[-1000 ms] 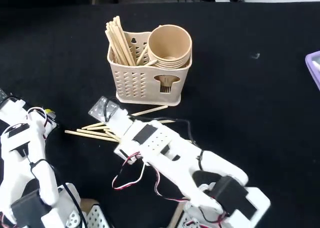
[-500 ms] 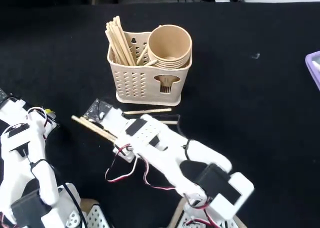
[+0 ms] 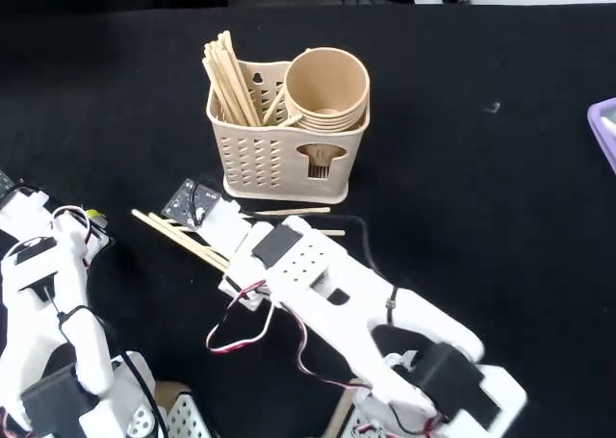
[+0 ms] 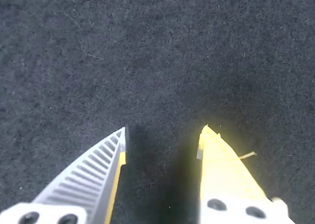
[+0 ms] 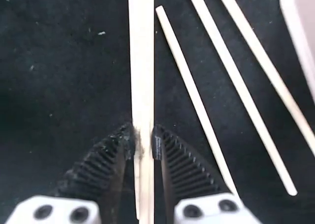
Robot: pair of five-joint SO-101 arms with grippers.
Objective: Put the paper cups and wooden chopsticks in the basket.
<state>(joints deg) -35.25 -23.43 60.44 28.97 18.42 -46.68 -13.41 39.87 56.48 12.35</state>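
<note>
Two chopsticks [image 5: 141,61] are being pinched in the right gripper [image 5: 142,135] in front of the basket [image 3: 279,159]; lifting them over its rim looks next. The left gripper [image 4: 163,135] is hanging open.

The basket [image 3: 279,159] is beige, its walls patterned with rows of small slots. The paper cups [image 3: 327,87] are kraft brown, the chopsticks [image 3: 178,237] pale wood, the table cloth [image 3: 481,217] black. The right gripper [image 5: 142,133] is black and ridged; the left gripper [image 4: 163,130] is yellow on one side, grey and ribbed on the other
</note>
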